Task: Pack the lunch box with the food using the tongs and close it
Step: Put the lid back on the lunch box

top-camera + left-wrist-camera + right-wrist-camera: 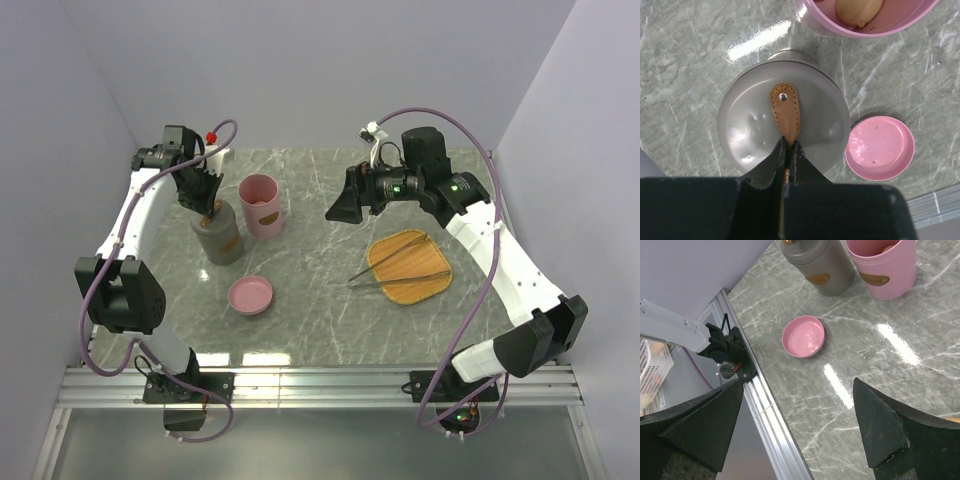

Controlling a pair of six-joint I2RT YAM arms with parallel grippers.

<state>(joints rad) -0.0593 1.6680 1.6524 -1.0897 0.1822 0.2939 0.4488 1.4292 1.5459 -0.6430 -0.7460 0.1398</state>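
Observation:
The lunch box stands in parts at the left: a grey lidded canister (pixel 220 238), an open pink cup (pixel 262 205) and a shallow pink lid (pixel 250 295). My left gripper (pixel 789 145) is shut on the tan leather strap (pixel 785 111) on top of the grey lid (pixel 745 125). One pale yellow piece of food (pixel 858 12) lies inside the pink cup (pixel 830 25). The silver tongs (pixel 400 266) lie across the orange tray (pixel 412 270). My right gripper (pixel 345 200) hangs open in the air above the table's middle, holding nothing; its black fingers (pixel 705 420) frame bare marble.
An aluminium rail (pixel 320 380) runs along the near table edge. A white basket (pixel 651 371) sits off the table at the left. A small red-capped part (pixel 212 135) is on my left arm's wrist. Grey walls close in three sides.

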